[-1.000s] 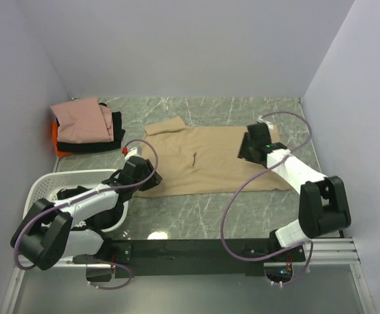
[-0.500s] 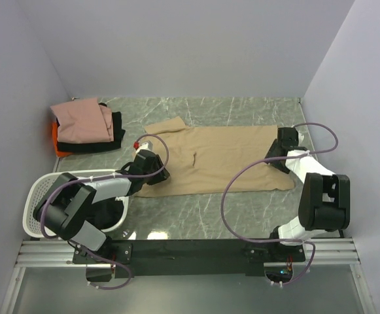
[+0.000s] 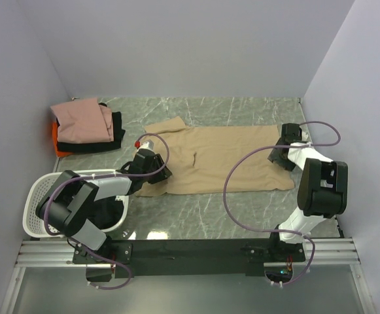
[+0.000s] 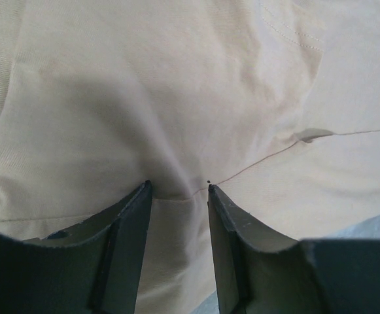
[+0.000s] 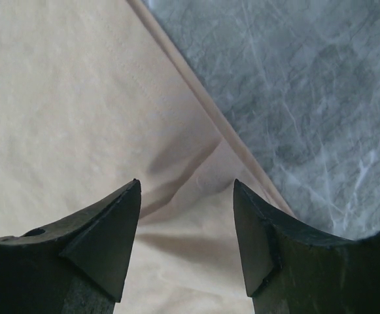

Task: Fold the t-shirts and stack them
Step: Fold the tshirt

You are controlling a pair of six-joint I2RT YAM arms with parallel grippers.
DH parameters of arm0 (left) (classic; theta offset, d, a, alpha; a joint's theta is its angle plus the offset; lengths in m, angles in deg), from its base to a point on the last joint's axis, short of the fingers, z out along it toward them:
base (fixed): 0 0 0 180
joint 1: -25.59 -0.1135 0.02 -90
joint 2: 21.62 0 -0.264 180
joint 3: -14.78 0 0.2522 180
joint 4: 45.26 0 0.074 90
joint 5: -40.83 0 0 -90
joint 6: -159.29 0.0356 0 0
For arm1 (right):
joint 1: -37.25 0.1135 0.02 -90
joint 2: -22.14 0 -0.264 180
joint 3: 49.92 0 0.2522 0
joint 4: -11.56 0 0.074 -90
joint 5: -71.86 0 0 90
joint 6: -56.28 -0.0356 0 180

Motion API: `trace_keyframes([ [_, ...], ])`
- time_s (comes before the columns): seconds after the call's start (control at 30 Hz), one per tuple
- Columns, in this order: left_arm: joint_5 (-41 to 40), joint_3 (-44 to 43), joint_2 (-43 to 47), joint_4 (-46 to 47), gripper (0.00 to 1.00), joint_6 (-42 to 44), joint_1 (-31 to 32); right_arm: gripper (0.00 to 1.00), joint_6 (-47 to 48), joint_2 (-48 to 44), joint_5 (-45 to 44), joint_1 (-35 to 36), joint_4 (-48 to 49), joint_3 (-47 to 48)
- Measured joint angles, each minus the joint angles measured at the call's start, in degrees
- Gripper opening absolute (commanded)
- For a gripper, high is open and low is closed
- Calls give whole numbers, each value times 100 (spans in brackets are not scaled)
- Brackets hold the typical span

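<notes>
A tan t-shirt [image 3: 216,160] lies spread flat in the middle of the table. My left gripper [image 3: 162,173] rests low on its near left corner. In the left wrist view the jaws stand apart, and tan cloth [image 4: 176,98] with a seam fills the gap at the left gripper [image 4: 178,190]. My right gripper [image 3: 276,157] is at the shirt's right edge, open. Its fingertips [image 5: 132,196] straddle the tan cloth [image 5: 65,98] beside the hem, without pinching it. Folded t-shirts are stacked at the back left: pink [image 3: 78,121] on top, black [image 3: 116,127] under it, orange [image 3: 60,149] at the bottom.
A white perforated basket [image 3: 36,193] stands at the near left, under the left arm. Grey marble table [image 5: 307,85] shows past the shirt's right hem. Walls close in the left, back and right sides.
The right gripper has moved from over the shirt's right part out to its right edge, and its arm has drawn in. The left gripper has shifted slightly forward onto the shirt's near left corner.
</notes>
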Motion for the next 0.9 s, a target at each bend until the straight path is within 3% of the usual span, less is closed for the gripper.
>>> trace_keyframes([
  [0.07, 11, 0, 0, -4, 47, 2, -9, 61, 0, 118, -37, -11, 0, 105],
  [0.17, 22, 0, 2, -4, 47, 2, -26, 48, 13, 254, -125, -20, 7, 234],
  [0.27, 42, 0, 4, -15, 47, 2, -42, 24, 57, 291, -195, -33, 2, 306],
  [0.3, 44, 2, 7, -20, 47, 2, -46, 12, 63, 293, -219, -37, 0, 330],
  [0.4, 46, 2, 15, -31, 47, 4, -52, 0, 90, 302, -254, -46, 9, 382],
  [0.6, 59, 2, 15, -33, 47, 4, -63, 0, 92, 369, -258, -48, 4, 422],
  [0.9, 66, 2, 15, -33, 47, 17, -68, 36, 87, 299, -278, -52, -44, 365],
])
